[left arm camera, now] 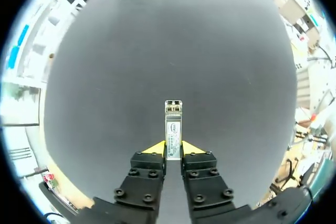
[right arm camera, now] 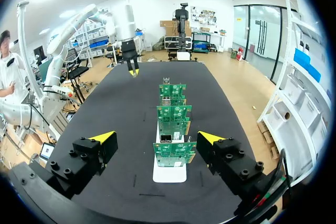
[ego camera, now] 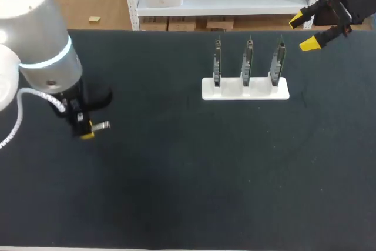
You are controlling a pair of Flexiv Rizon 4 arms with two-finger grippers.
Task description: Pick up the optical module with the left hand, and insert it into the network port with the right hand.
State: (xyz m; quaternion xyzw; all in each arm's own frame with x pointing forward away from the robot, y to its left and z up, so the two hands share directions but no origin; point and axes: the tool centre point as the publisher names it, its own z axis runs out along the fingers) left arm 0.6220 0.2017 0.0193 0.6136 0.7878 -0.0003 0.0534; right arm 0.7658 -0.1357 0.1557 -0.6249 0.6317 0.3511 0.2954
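Gripping the optical module (left arm camera: 174, 124) by one end, your left end effector (left arm camera: 173, 148) sits at the left of the bench (ego camera: 176, 174); your right end effector (ego camera: 304, 32) gapes wide near the circuit boards (ego camera: 247, 63). With so short a hold, the handover could tilt or drop it.

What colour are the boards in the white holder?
Green boards; right wrist view shows it best.

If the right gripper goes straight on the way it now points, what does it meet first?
Probably the nearest board on the white stand: it stands straight ahead of the open right gripper. Depth is unclear, so it might pass above it.
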